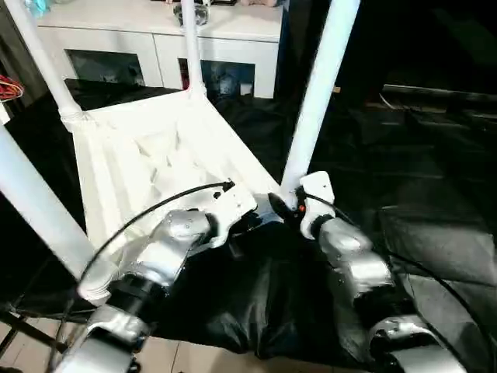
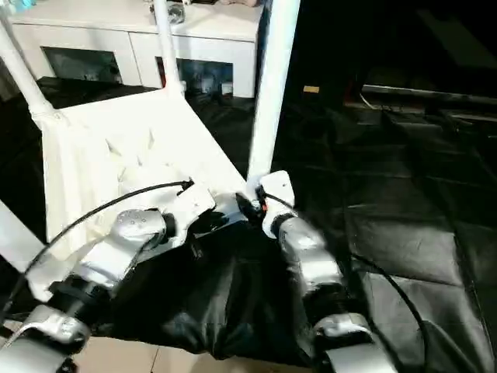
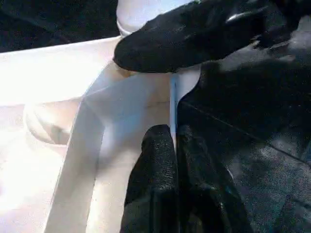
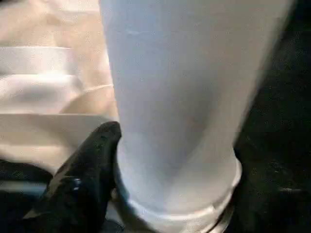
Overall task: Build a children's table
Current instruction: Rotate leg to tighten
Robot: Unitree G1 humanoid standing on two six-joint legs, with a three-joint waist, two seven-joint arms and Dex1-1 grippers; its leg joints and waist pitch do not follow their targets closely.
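Pinching tabletop rim, left gripper closed; right gripper clasping leg base at corner socket.

A white plastic tabletop lies upside down on black sheeting, ribbed underside up, with four white tube legs standing upright in its round corner sockets, the nearest leg seated at its base.

One tabletop, four legs
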